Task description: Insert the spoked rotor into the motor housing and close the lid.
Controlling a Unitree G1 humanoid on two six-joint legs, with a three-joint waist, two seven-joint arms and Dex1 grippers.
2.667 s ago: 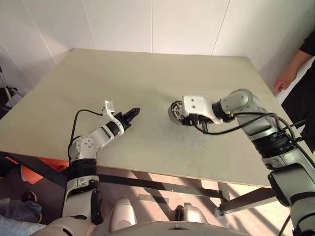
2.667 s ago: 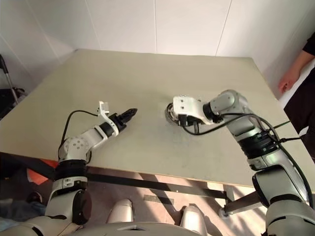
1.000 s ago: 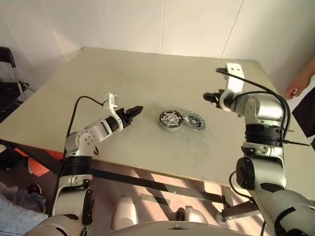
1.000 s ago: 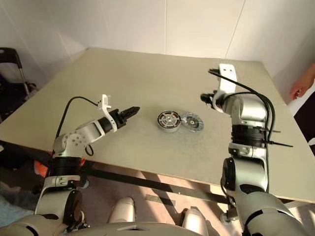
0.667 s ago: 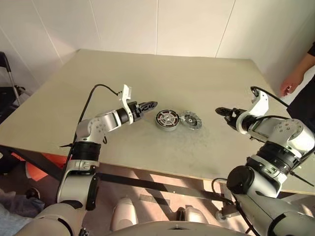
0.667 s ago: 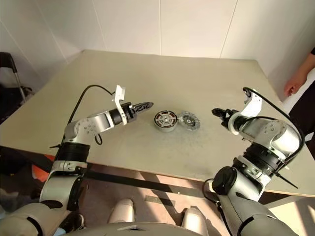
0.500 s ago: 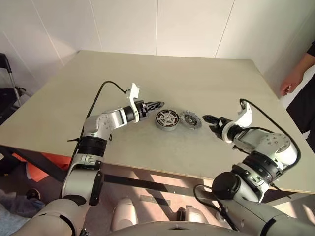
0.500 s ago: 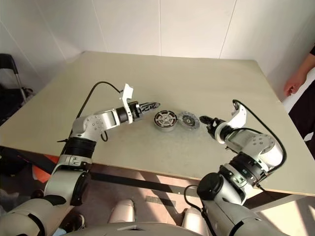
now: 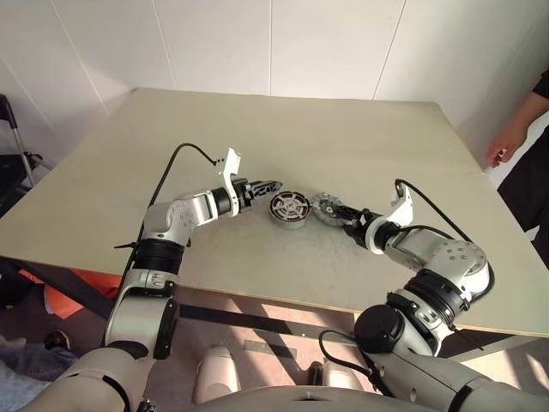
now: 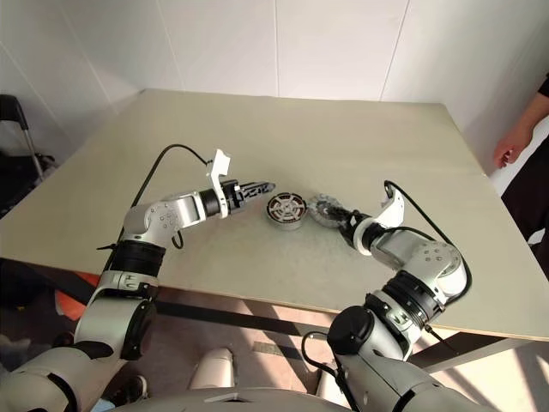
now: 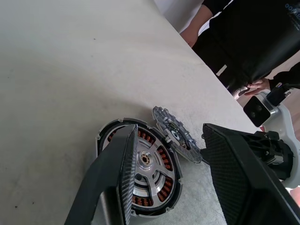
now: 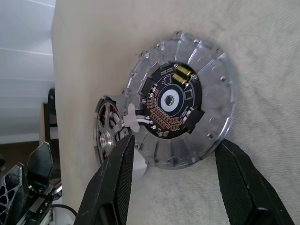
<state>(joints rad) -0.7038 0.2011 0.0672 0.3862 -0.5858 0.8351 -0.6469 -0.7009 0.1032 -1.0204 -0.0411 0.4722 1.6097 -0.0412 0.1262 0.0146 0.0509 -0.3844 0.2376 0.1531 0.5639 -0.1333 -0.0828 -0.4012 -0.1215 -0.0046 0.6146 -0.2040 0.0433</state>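
1. Since the frame of one second ago, the right gripper (image 9: 346,221) has moved in from the right to the lid (image 9: 327,207), and the left gripper (image 9: 264,186) has come closer to the motor housing (image 9: 288,209).
2. The lid lies tilted on the table (image 9: 257,129), touching the housing's right edge; its round circuit face looks up.
3. The housing sits just left of it, windings showing. I cannot tell whether the spoked rotor is already inside.
4. The right gripper is nearer to the lid: its fingers (image 12: 117,185) stand open on either side of the rim, holding nothing.
5. The left gripper is also open and empty, pointing at the housing from the left.
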